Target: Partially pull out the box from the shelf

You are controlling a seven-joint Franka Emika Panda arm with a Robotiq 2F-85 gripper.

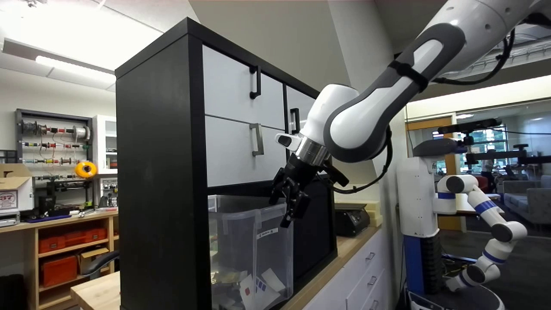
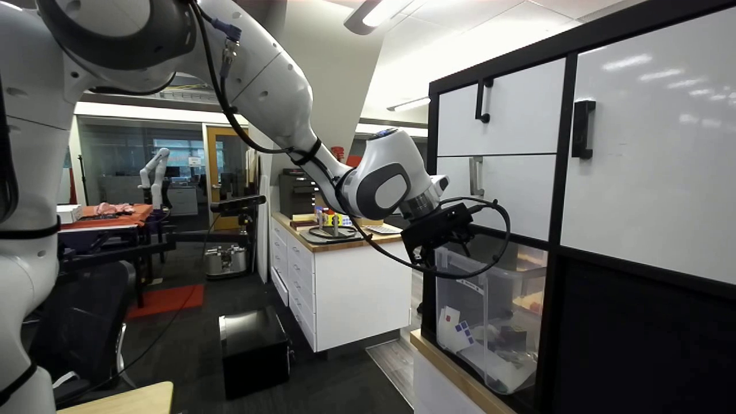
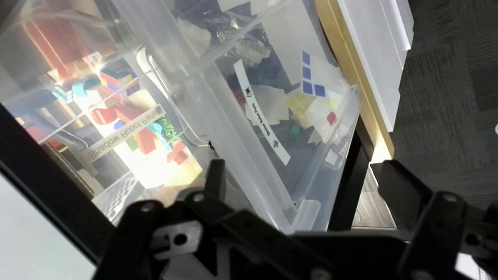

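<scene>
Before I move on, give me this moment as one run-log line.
tool: open | position: near top of box | contact: unclear | box: in shelf, below white drawer fronts | pull-out extent: unclear

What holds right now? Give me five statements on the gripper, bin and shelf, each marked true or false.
1. The bin stands in the black shelf, below white drawer fronts. True.
2. The bin's walls are opaque. False: a white piece with blue squares shows through.
3. The gripper stands with its jaws apart. True.
4. Every handle on the shelf is black. False: the drawer front just above the bin has a grey handle.
5. The bin carries a white label strip. True.
</scene>
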